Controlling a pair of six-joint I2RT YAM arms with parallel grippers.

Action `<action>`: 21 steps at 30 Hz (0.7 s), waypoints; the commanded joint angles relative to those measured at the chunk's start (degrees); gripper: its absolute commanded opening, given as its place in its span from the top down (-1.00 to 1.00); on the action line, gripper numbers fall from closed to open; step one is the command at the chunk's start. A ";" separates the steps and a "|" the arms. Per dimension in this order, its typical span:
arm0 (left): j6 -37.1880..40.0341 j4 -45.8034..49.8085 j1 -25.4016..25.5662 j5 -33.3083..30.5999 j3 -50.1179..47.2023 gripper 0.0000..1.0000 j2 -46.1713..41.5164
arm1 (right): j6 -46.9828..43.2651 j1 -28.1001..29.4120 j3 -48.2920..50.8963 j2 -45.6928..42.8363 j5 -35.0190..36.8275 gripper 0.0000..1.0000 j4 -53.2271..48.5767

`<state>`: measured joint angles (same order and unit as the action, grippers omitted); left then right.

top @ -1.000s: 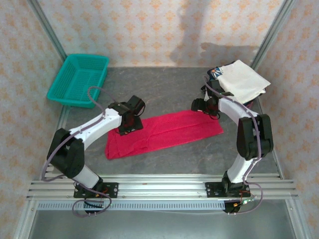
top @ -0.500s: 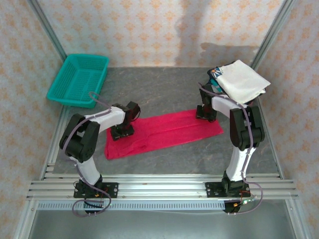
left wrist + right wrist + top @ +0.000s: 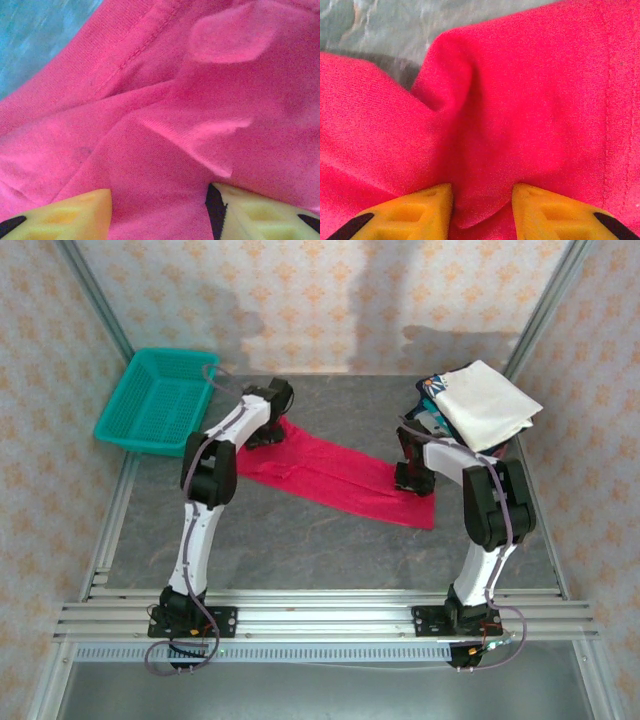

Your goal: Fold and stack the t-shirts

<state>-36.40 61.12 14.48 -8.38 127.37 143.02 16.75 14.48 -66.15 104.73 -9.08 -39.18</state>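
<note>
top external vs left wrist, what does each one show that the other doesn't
Top external gives the layout: the teal basket at far left, a folded white t-shirt at far right, and the right hand on the far end of the red t-shirt. Left wrist gives close detail: a stitched seam, creases, and cloth lying nearly smooth between the yellow fingertips. Both show the red t-shirt with the left hand on it.

Robot lab cell, aluminium frame [image 3: 320, 615] (wallpapered walls [image 3: 300, 300])

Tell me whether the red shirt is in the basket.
No, the red shirt lies stretched out on the table, outside the basket.
</note>
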 commanded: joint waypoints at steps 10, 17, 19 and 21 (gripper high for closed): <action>4.57 -3.48 -6.67 13.36 22.11 -0.07 16.78 | 29.36 18.65 10.14 0.15 -18.01 0.26 1.34; 3.87 -9.79 -8.23 20.60 30.15 -0.11 23.42 | 54.55 33.00 14.86 -0.29 -20.18 0.26 18.70; 3.42 -10.95 -8.34 22.34 30.42 -0.11 24.28 | 58.81 36.14 14.74 0.11 -20.36 0.26 21.76; 3.28 -11.53 -8.41 22.88 30.65 -0.10 24.85 | 59.49 38.03 13.07 0.38 -20.11 0.26 20.10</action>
<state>-32.53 49.67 6.20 10.20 159.00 162.08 67.22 49.80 -55.66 100.53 -28.40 -17.50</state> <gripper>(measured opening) 0.551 0.369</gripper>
